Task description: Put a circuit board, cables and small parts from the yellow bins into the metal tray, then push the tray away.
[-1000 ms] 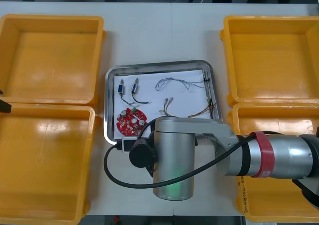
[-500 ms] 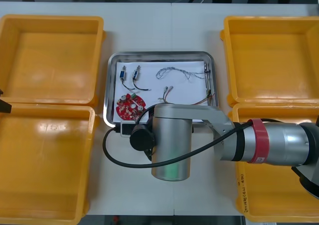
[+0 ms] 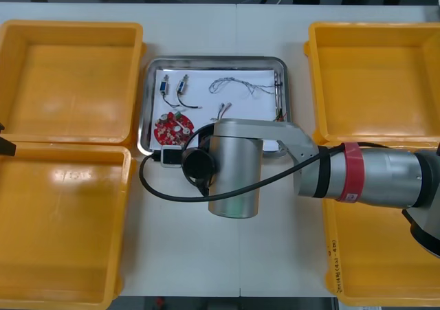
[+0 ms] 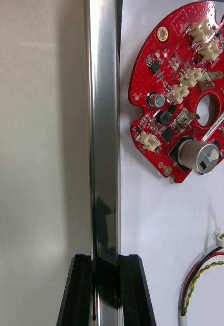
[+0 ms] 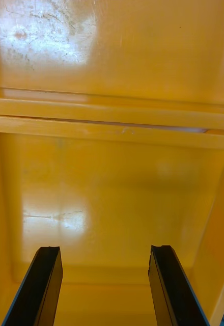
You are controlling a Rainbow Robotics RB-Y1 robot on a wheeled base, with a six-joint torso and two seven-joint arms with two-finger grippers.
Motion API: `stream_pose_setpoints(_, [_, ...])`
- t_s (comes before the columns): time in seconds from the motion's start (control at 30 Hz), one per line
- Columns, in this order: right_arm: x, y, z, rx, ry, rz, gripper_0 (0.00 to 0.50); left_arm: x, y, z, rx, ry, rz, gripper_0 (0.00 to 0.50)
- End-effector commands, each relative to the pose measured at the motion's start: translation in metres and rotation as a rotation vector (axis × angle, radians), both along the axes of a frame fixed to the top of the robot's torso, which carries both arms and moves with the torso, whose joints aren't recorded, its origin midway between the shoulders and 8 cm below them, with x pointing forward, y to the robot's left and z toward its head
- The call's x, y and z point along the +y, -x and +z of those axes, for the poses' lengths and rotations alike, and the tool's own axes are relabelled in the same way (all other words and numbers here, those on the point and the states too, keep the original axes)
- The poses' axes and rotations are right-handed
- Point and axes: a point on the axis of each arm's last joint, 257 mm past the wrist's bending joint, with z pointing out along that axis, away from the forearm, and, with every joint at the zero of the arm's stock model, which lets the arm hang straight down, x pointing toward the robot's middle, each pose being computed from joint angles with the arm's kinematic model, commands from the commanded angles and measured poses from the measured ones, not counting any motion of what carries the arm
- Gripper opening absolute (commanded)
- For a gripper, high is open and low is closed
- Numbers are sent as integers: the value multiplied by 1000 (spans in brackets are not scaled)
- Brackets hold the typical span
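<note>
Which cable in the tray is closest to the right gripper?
The red and yellow cable, inside the rim by the right gripper; the black cable and blue and white cable lie farther off.

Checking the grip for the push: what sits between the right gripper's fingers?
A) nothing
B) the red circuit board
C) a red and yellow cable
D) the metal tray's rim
D: the right gripper clamps the rim of the metal tray; the circuit board lies apart inside it. The left gripper is open over a yellow bin.
</note>
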Motion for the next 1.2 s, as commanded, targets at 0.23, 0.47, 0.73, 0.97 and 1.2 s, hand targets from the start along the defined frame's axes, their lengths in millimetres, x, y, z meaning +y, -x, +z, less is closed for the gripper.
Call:
stream_pose_setpoints(0.23, [-1,-28,26,-58,-22,-14,0,7,5,10,-17,-64,-73,500])
stream_pose_setpoints(0.47, [-4,-36,35,-77,-23,-13,0,7,5,10,-17,-64,-73,500])
stream_pose_setpoints(0.73, [0,-52,44,-103,-43,-8,0,7,5,10,-17,-64,-73,500])
stream_pose_setpoints(0.97, [7,-68,49,-121,-92,14,0,7,5,10,-17,-64,-73,500])
stream_pose_setpoints(1.2, [9,-81,56,-141,-121,27,0,7,5,10,-17,-64,-73,500])
